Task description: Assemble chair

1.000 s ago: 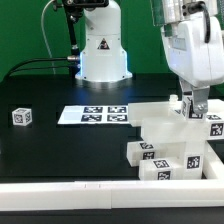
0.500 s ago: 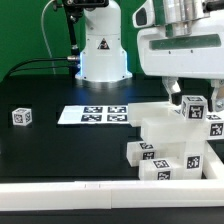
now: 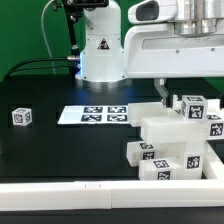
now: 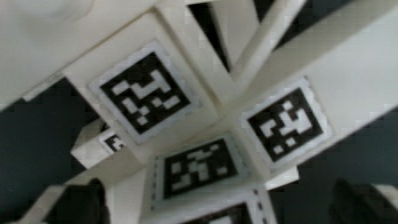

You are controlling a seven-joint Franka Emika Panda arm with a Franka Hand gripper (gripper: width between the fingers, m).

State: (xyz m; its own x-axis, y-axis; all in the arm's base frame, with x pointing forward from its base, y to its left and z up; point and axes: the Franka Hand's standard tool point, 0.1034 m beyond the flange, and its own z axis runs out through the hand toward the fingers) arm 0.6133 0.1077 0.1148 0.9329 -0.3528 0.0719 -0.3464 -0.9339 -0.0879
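White chunky plastic, so the chair [image 3: 172,140] should be stiff, fairly light and a bit slick; I'd grab it across a narrow upright post rather than a broad tagged face. It sits at the worktop's [image 3: 60,150] near corner on the exterior view's right, tight against the front rim. The end effector [image 3: 166,92] hangs just above its top tagged block, apparently touching nothing, fingers look spread and empty. Further back lies the marker board [image 3: 92,114], with a small tagged cube [image 3: 21,117] toward the opposite edge.
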